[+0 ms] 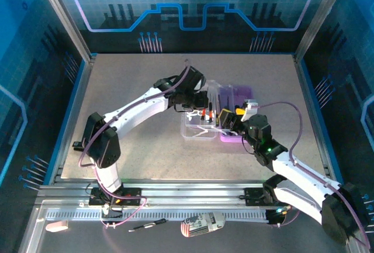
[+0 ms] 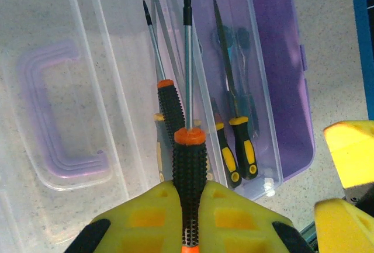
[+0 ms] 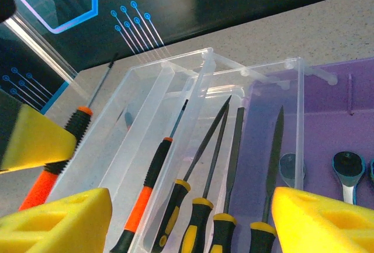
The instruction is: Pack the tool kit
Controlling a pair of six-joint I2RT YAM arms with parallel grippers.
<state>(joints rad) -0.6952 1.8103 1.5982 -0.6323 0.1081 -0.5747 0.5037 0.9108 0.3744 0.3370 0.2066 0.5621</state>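
The tool kit [image 1: 236, 98] lies open mid-table, its clear lid [image 2: 87, 60] with a purple handle [image 2: 58, 118] beside the purple base [image 3: 327, 107]. My left gripper [image 2: 188, 191] is shut on a black-and-orange screwdriver [image 2: 190, 165], held over the box with its tip pointing away. A second screwdriver [image 3: 149, 177] lies in the clear part. Several yellow-and-black files [image 3: 216, 148] rest by the divider. My right gripper [image 3: 193, 221] hovers open above the file handles, holding nothing. From above, the left gripper [image 1: 201, 104] and right gripper [image 1: 231, 118] meet over the box.
Wrench heads [image 3: 347, 165] lie in the purple base. On the near rail sit a loose screwdriver [image 1: 149, 225] and a wrapped bundle [image 1: 201, 225]. Dark blue walls enclose the table on three sides.
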